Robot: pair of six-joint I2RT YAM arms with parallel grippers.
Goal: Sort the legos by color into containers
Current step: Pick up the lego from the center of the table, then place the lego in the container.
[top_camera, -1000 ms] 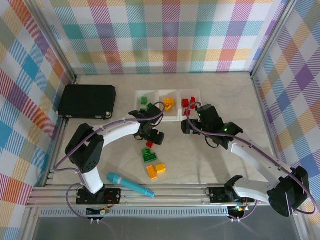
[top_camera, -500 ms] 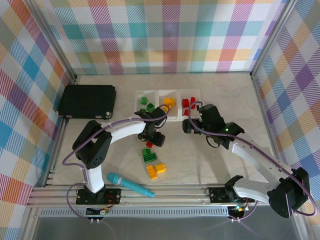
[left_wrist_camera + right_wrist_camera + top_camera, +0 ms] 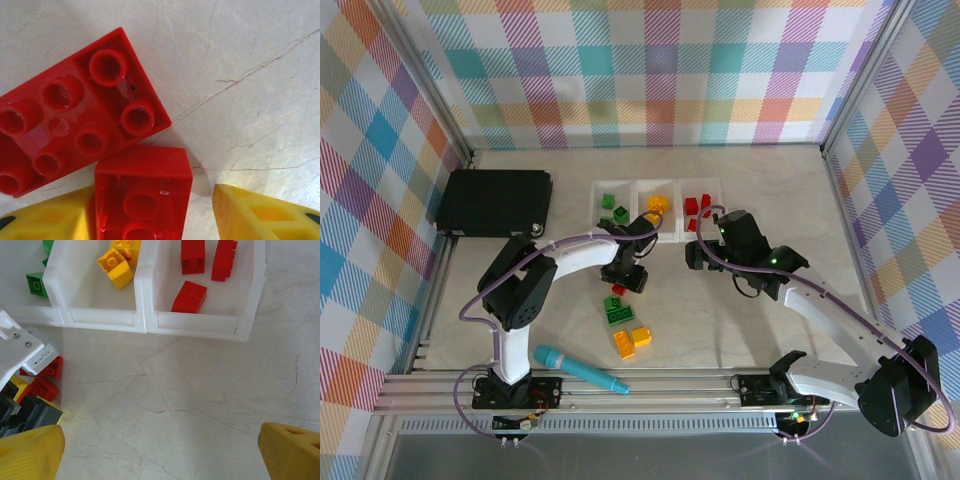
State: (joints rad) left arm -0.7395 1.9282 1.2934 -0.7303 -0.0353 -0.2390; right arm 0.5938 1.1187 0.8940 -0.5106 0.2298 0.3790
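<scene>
Since a second ago my left arm's elbow has swung inward and my left claw [image 3: 155, 212] has narrowed from wide to part open. It straddles the small red brick [image 3: 142, 195] on the bench [image 3: 240, 75], just short of the containers [image 3: 636, 190]. One pad [image 3: 45, 220] touches the brick and the other [image 3: 265, 215] stands apart, so nothing is gripped yet. A larger red brick [image 3: 80, 110] abuts it, long axis slanted. The red tray [image 3: 200, 322] lies beyond, toward the bench's far edge and rightward. My right claw [image 3: 160, 455], wide open and empty, hangs nearer that tray.
</scene>
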